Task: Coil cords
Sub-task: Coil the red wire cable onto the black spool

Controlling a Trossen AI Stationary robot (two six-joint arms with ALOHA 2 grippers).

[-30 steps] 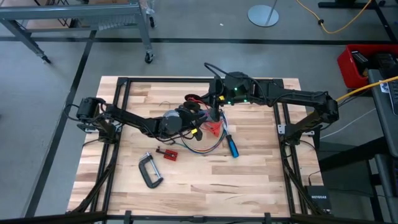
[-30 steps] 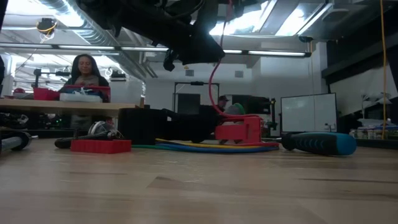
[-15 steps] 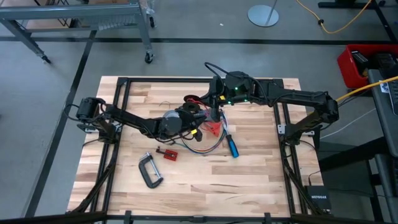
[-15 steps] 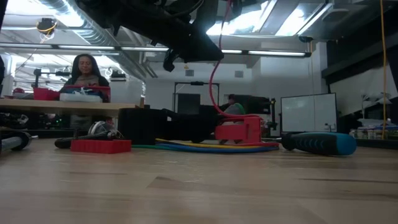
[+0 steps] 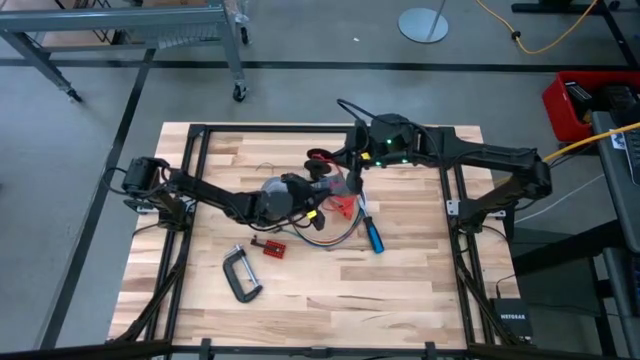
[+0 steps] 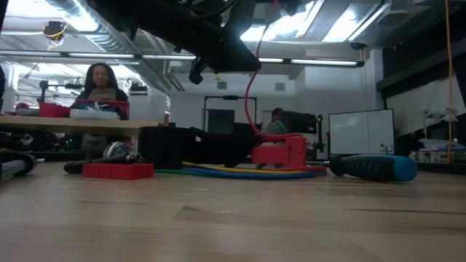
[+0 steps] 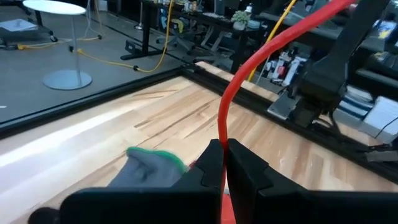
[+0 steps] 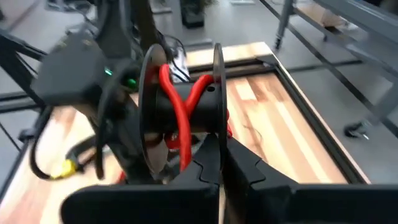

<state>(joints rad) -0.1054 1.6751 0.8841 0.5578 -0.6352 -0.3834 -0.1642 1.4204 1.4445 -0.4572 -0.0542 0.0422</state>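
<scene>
Above the middle of the wooden table [image 5: 400, 280], the left gripper [image 7: 222, 163] is pinching a red cord [image 7: 261, 53] between clenched fingers. The right gripper [image 8: 219, 163] is gripping a black spool [image 8: 183, 112] wound with that cord, while a multicolored cord [image 5: 335, 233] is lying looped on the table beside a blue-handled screwdriver [image 5: 373, 236].

Both arms were matte black, built of slim jointed links. The right arm [image 5: 480, 158] carried a boxy wrist housing dotted with small green lights [image 5: 386, 153], a thin black cable looping off it. The left arm [image 5: 215, 197] bulged into a rounded grey joint casing [image 5: 276, 192] near its wrist.
</scene>
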